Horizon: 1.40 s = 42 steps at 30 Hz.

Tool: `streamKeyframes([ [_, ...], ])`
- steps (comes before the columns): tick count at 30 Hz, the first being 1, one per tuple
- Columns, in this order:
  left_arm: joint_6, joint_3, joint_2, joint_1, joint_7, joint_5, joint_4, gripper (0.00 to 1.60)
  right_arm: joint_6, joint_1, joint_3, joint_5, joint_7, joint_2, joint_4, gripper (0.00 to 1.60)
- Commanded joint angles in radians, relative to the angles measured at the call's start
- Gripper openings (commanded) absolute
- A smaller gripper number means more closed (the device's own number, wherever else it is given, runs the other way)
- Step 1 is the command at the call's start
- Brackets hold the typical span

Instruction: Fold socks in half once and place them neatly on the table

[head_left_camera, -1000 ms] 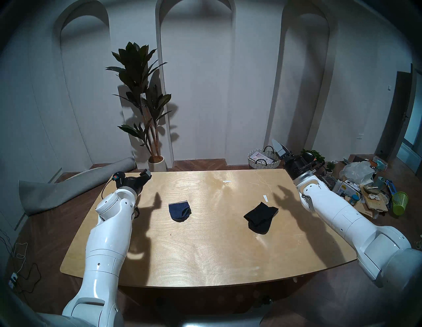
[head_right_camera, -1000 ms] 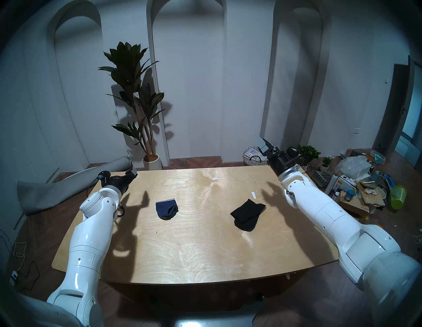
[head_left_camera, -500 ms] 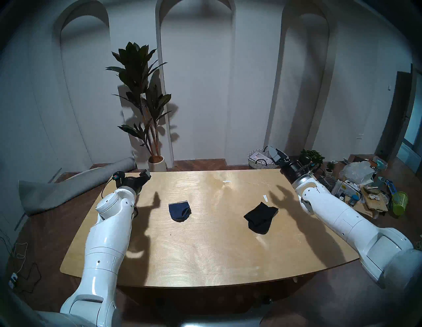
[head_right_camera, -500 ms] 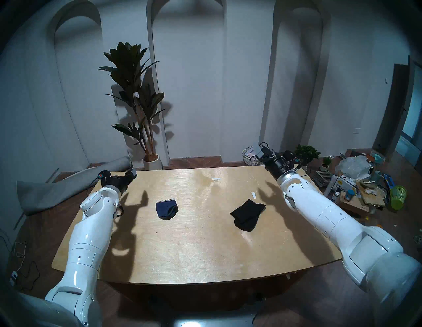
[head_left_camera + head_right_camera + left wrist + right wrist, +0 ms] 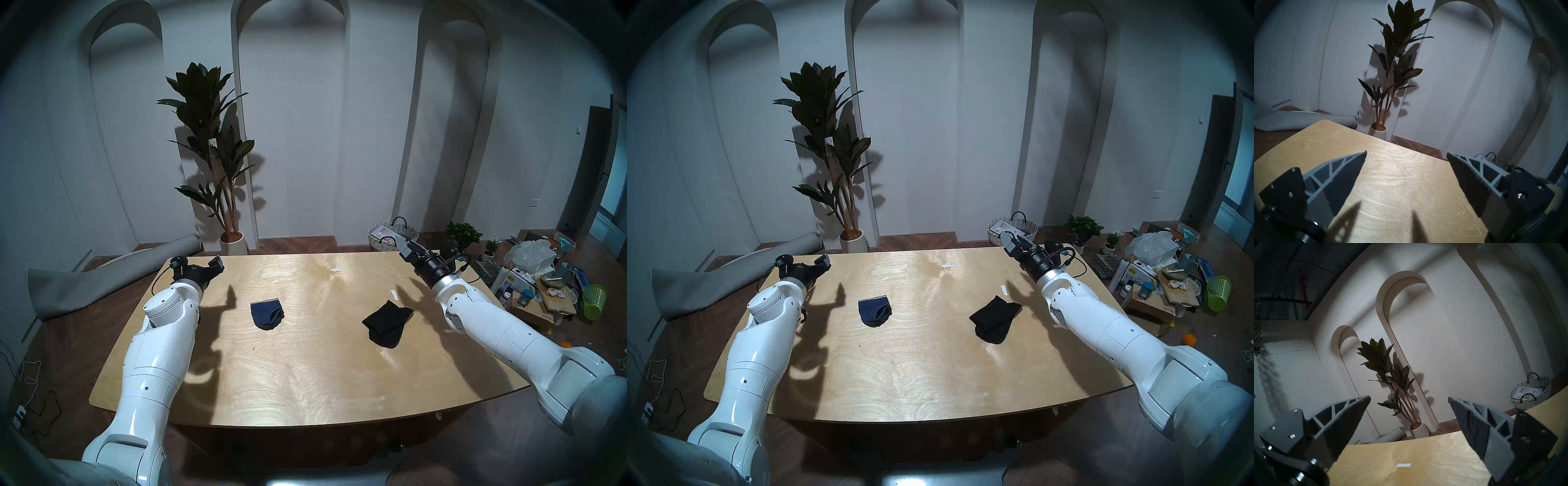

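A short navy-blue sock (image 5: 267, 314) (image 5: 874, 311) lies flat left of the middle of the plywood table (image 5: 305, 380) (image 5: 915, 373). A black sock (image 5: 387, 323) (image 5: 995, 319) lies to its right and looks doubled over. My left gripper (image 5: 217, 263) (image 5: 824, 261) (image 5: 1407, 153) hovers open over the far left corner, well away from the navy sock. My right gripper (image 5: 405, 247) (image 5: 1012, 242) (image 5: 1409, 398) is open above the far right corner, beyond the black sock. Both hold nothing. Neither wrist view shows a sock.
Two small white tape strips (image 5: 337, 270) (image 5: 394, 294) are stuck on the far half of the table. Behind it stand a potted plant (image 5: 217, 152) and a woven basket (image 5: 390, 236). A rolled grey mat (image 5: 101, 281) lies at the left. Floor clutter (image 5: 543, 278) sits at the right.
My right arm has moved down, lowering its gripper above the table's far right corner. The left gripper dipped slightly. Both socks stayed put.
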Motion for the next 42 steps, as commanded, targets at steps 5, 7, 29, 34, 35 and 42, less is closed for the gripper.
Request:
streamKeyframes([
  [5, -0.052, 0.031, 0.050, -0.042, -0.005, 0.074, 0.006, 1.60, -0.021, 0.011, 0.008, -0.021, -0.076, 0.016, -0.043, 1.60],
  [7, -0.058, 0.038, 0.054, -0.044, -0.006, 0.085, 0.009, 1.60, -0.022, 0.010, 0.007, -0.024, -0.089, 0.016, -0.048, 1.60],
  [29, -0.122, 0.113, 0.047, -0.080, -0.033, 0.146, 0.063, 1.60, -0.046, 0.002, -0.001, -0.077, -0.321, 0.010, -0.185, 1.60],
  [34, -0.134, 0.118, 0.050, -0.088, -0.033, 0.157, 0.073, 1.60, -0.048, 0.000, -0.016, -0.101, -0.374, 0.000, -0.214, 1.60],
  [35, -0.136, 0.119, 0.050, -0.089, -0.033, 0.160, 0.076, 1.60, -0.047, -0.001, -0.019, -0.106, -0.385, -0.001, -0.219, 1.60],
  [42, -0.153, 0.125, 0.054, -0.097, -0.034, 0.175, 0.090, 1.60, -0.055, -0.005, -0.033, -0.133, -0.465, 0.001, -0.245, 1.60],
])
